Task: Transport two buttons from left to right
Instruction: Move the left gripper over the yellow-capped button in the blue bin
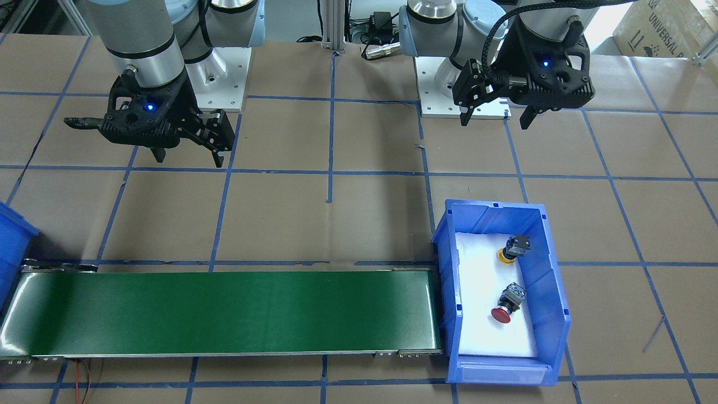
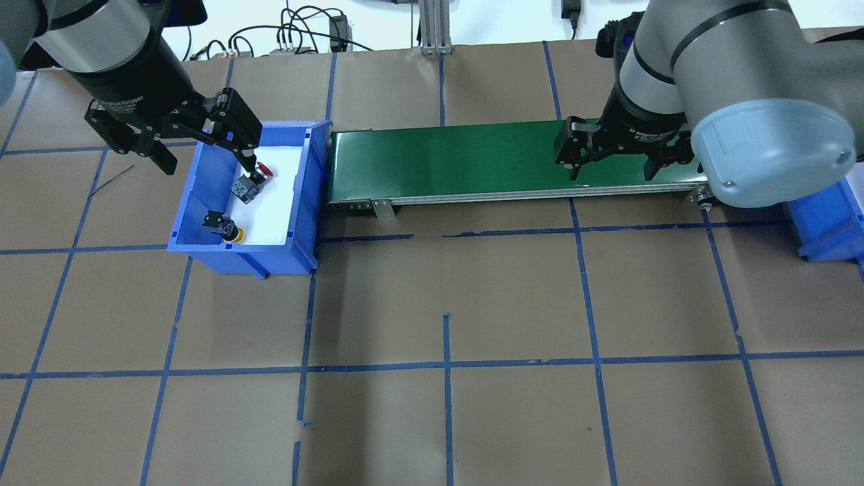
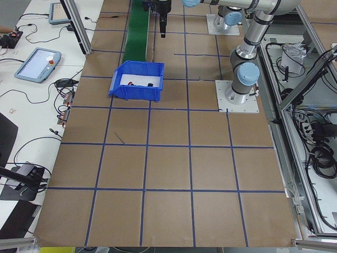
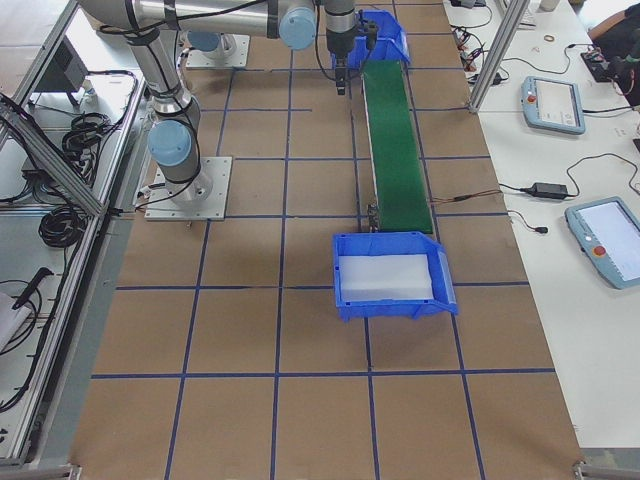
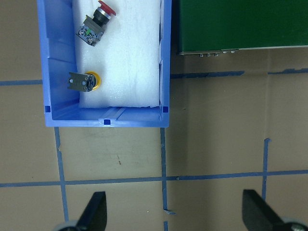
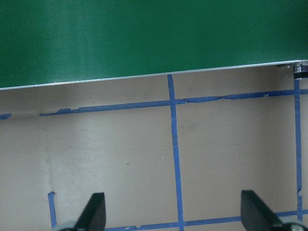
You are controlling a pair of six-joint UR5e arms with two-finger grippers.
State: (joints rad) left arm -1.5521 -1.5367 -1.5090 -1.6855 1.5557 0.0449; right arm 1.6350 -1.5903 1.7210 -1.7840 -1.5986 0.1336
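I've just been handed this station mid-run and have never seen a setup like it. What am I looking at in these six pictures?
Two robot arms stand at a taped table. Four pictures come from fixed cameras: one facing the robot, one over its shoulders, one at each table end. The last two come from wrist cameras, looking down past the jaws. A blue bin on the robot's left holds the yellow button and the red button on white padding. A green conveyor belt runs from it to a second blue bin on the right. The left gripper hangs beside the first bin, the right gripper beside the belt's far end. Both have their jaws open; nothing is held.
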